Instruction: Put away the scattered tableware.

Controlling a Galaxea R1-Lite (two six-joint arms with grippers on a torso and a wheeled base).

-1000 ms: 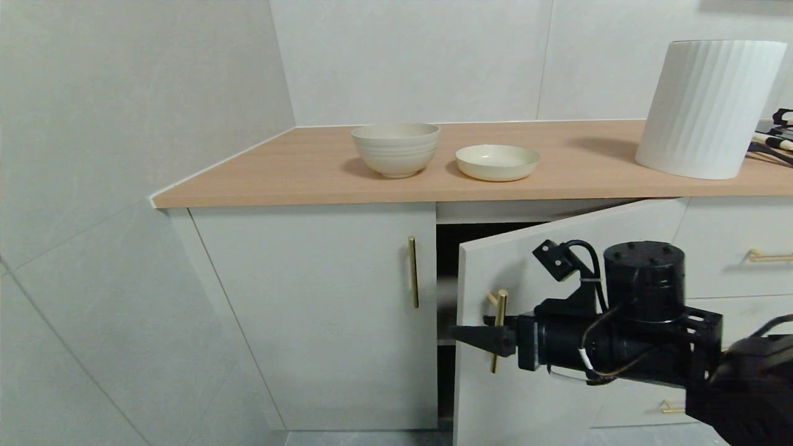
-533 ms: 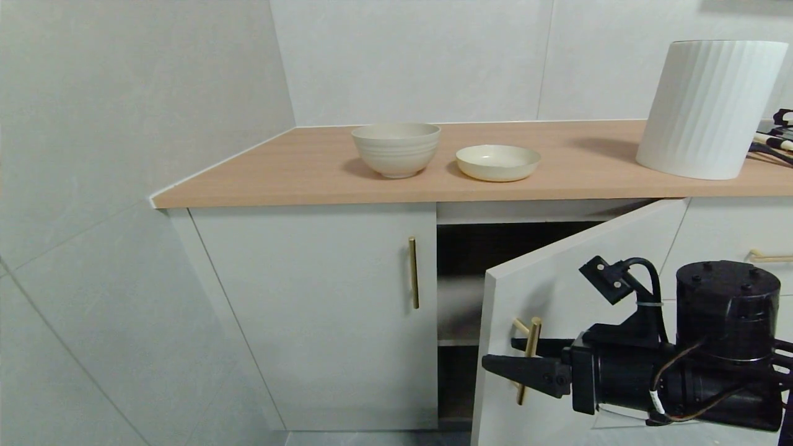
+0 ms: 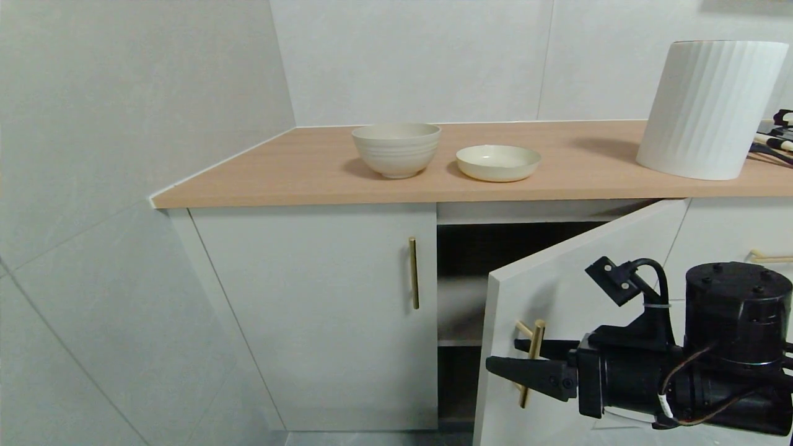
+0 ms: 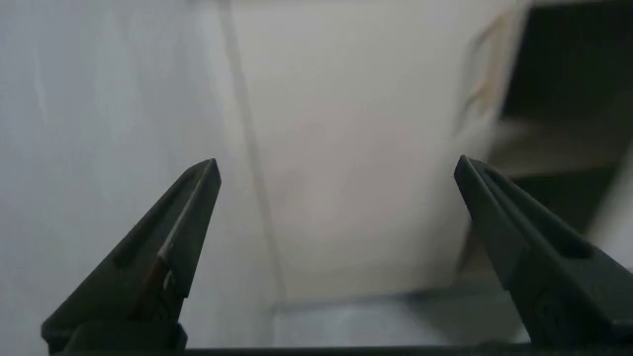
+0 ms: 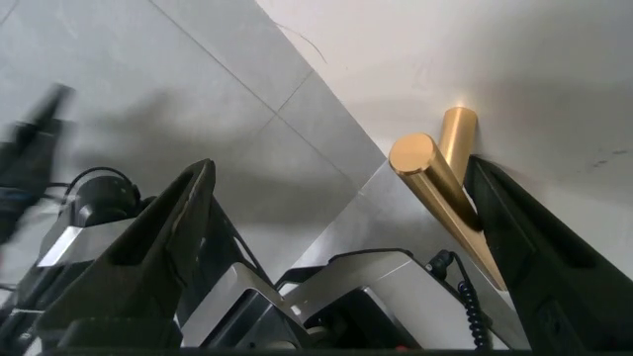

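Note:
A ribbed cream bowl (image 3: 396, 148) and a shallow cream dish (image 3: 497, 162) stand side by side on the wooden countertop (image 3: 279, 179). Below them, the right cabinet door (image 3: 576, 266) stands partly open. My right gripper (image 3: 505, 354) is at the door's brass handle (image 3: 531, 359), open, with one finger in front of the bar and one behind it. In the right wrist view the handle (image 5: 445, 178) lies against one finger of the wide-spread right gripper (image 5: 336, 173). My left gripper (image 4: 336, 168) is open and holds nothing, facing the lower cabinet front.
A tall white ribbed container (image 3: 709, 108) stands on the counter's right, with dark utensils (image 3: 774, 139) beyond it. The left cabinet door (image 3: 310, 310) is shut, its brass handle (image 3: 412, 272) vertical. A shelf (image 3: 458, 310) shows inside the dark opening. Tiled wall at the left.
The right cabinet door has swung further open, and my right gripper moved right and closer with its handle. Most of this happened in the first half second.

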